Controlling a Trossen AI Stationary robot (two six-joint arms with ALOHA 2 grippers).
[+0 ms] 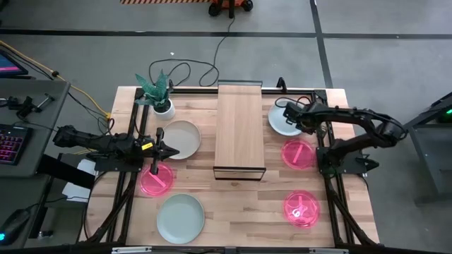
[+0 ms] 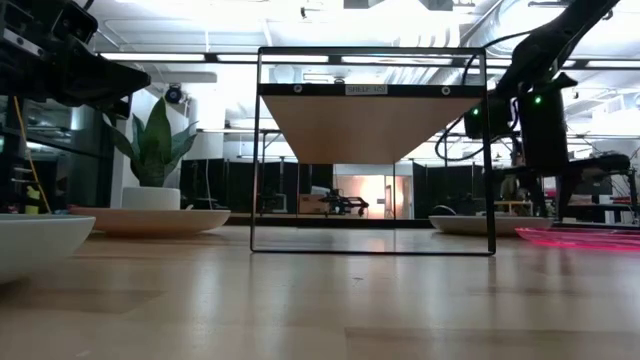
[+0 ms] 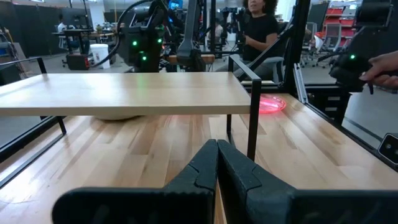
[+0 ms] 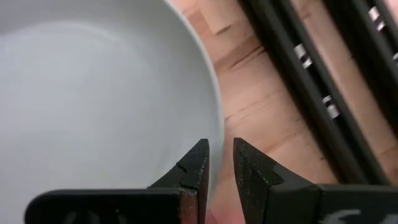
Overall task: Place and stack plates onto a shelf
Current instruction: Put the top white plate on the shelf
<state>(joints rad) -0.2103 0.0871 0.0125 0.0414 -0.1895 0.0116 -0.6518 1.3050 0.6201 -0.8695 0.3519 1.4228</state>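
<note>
The left gripper [image 1: 169, 151] hangs with jaws closed and empty, between a white plate [image 1: 181, 139] and a pink plate [image 1: 156, 180]. The right gripper [image 4: 219, 163] is over the far right white plate [image 1: 284, 119], its jaws a little apart astride the rim. I count three white and three pink plates, all on the table [image 1: 233, 212]. The shelf [image 1: 239, 130] stands in the middle, bare. A potted plant [image 1: 159, 92] is at far left.

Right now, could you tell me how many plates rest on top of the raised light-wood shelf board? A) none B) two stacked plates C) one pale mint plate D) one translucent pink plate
A: in the high view the raised light-wood shelf board is bare, and all six plates lie on the large wooden tabletop around it.
</note>
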